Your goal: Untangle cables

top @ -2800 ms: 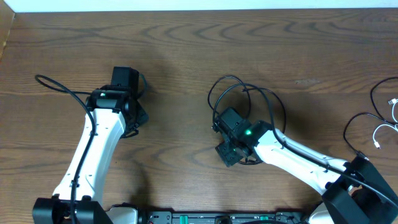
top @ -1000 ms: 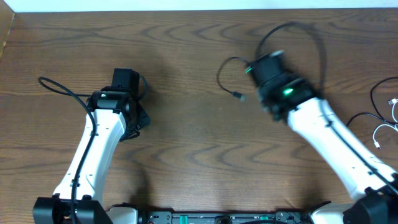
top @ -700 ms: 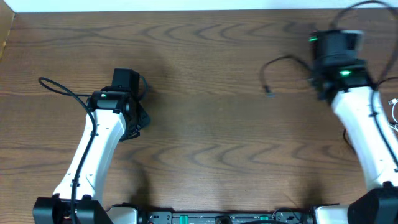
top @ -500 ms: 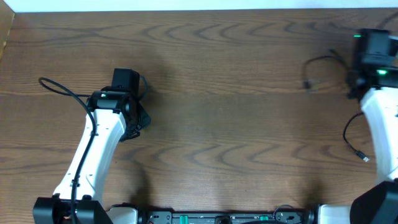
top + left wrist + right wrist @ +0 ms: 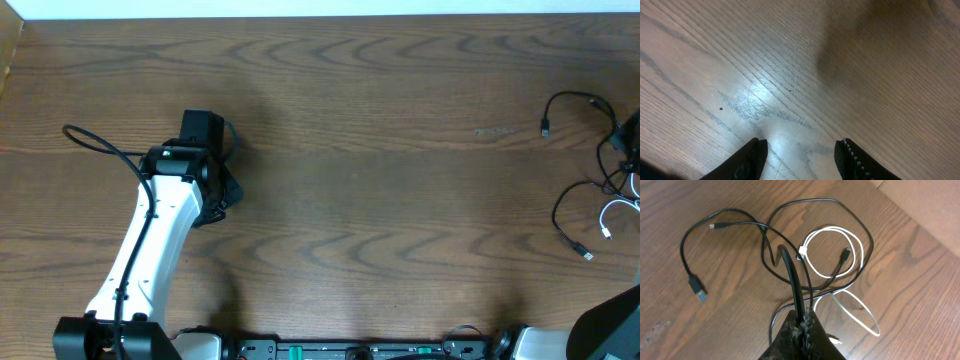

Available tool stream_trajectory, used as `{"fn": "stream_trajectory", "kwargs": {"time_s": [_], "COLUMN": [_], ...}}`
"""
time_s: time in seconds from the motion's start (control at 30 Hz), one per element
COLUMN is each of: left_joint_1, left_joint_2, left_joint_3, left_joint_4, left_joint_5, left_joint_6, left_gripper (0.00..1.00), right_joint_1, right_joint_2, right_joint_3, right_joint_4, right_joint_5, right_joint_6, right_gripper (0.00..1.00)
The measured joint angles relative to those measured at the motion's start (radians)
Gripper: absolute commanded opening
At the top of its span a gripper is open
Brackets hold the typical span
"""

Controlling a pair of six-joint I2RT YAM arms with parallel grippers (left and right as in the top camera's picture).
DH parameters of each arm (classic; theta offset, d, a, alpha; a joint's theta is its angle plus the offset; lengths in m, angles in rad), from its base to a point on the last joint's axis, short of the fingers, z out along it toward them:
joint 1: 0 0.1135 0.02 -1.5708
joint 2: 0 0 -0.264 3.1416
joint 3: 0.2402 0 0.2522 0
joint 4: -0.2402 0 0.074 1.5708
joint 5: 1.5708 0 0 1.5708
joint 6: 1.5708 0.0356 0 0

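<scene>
The cables lie bunched at the table's far right. In the right wrist view my right gripper is shut on a black cable that rises from the jaws and curves away. Its loops cross a coiled white cable and another black cable ending in a blue-tipped plug. Overhead, a black cable arcs from the right edge to a small plug, above a second black loop and a white cable. My left gripper hangs open over bare wood, holding nothing.
The left arm reaches from the front edge to mid-left, its own thick black cable looping off to the left. In the right wrist view the table edge runs close behind the bundle. The wooden tabletop spans the middle.
The right arm has swung from the table's middle to the far right edge, dragging the black cable with it. The left arm has stayed put.
</scene>
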Motion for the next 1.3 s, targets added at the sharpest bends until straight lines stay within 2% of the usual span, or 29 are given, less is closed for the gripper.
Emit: {"fn": "stream_trajectory", "kwargs": {"time_s": [0.23,0.47,0.67,0.83,0.97,1.0,1.03,1.13,1.2,1.3], "left_joint_1": [0.0,0.0,0.0,0.0,0.0,0.0,0.0,0.0,0.0,0.0], "left_joint_2": [0.0,0.0,0.0,0.0,0.0,0.0,0.0,0.0,0.0,0.0], "left_joint_3": [0.0,0.0,-0.001,-0.001,-0.001,-0.001,-0.001,-0.001,-0.001,-0.001], "left_joint_4": [0.0,0.0,0.0,0.0,0.0,0.0,0.0,-0.001,-0.002,-0.002], "left_joint_5": [0.0,0.0,0.001,0.001,0.001,0.001,0.001,0.006,0.008,0.009], "left_joint_6": [0.0,0.0,0.0,0.0,0.0,0.0,0.0,0.0,0.0,0.0], "left_gripper": [0.49,0.49,0.49,0.49,0.49,0.49,0.49,0.49,0.49,0.49], "right_joint_1": [-0.044,-0.067,-0.064,-0.064,-0.064,-0.064,-0.064,-0.064,-0.064,-0.064], "right_joint_2": [0.0,-0.003,-0.052,-0.068,-0.045,-0.034,-0.025,-0.006,-0.005,-0.005], "right_joint_3": [0.0,0.002,0.005,0.014,0.014,0.014,0.014,0.014,0.014,0.014], "right_joint_4": [0.021,0.254,0.425,0.364,0.297,0.284,0.274,0.251,0.237,0.216], "right_joint_5": [-0.043,-0.142,-0.116,-0.029,0.003,0.007,0.011,0.008,-0.027,-0.13], "right_joint_6": [0.034,-0.016,-0.215,-0.372,-0.438,-0.449,-0.451,-0.439,-0.426,-0.419], "right_gripper": [0.01,0.01,0.01,0.01,0.01,0.03,0.12,0.51,0.6,0.61]}}
